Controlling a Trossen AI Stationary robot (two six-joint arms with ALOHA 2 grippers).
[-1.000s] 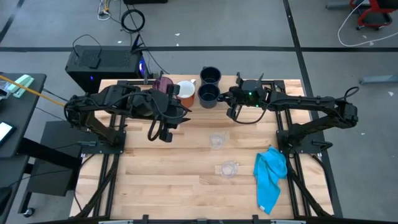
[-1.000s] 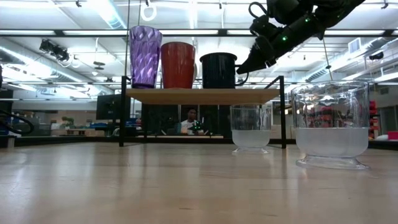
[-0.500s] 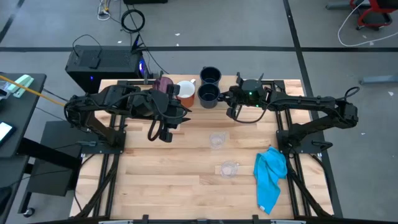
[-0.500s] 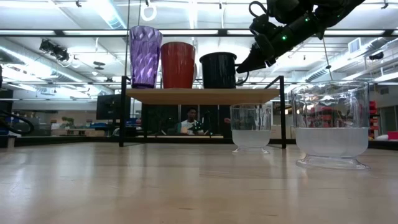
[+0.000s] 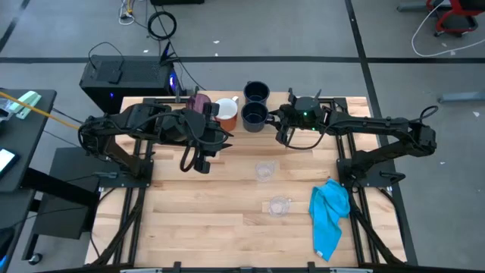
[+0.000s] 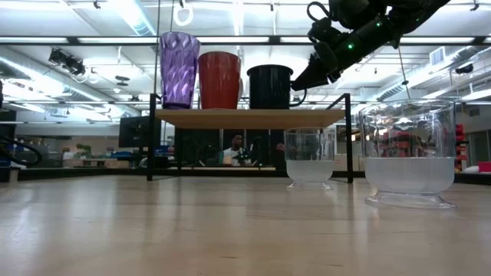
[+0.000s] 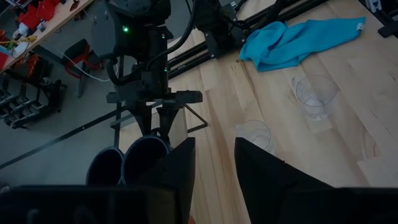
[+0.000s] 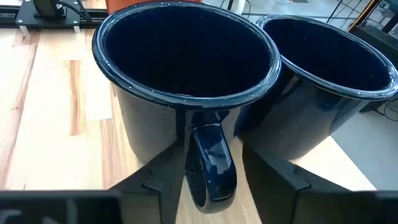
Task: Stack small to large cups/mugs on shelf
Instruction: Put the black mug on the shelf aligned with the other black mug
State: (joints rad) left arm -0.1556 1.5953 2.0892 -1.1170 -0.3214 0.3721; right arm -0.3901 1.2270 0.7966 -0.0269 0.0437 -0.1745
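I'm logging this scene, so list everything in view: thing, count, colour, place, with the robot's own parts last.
Shelf: one, light wood on black wire legs, far side of the table.
Tumbler: one, translucent purple, on the shelf.
Mug: one, orange-brown with white inside, on the shelf beside the tumbler.
Navy mugs: two, dark navy, one on the shelf, one behind it.
Glasses: two, clear, on the table, one nearer the front.
Cloth: one, bright blue, front right of the table.
Table: one, light butcher-block.
Left gripper: open, over the table, empty.
Right gripper: open, fingers either side of a navy mug's handle.
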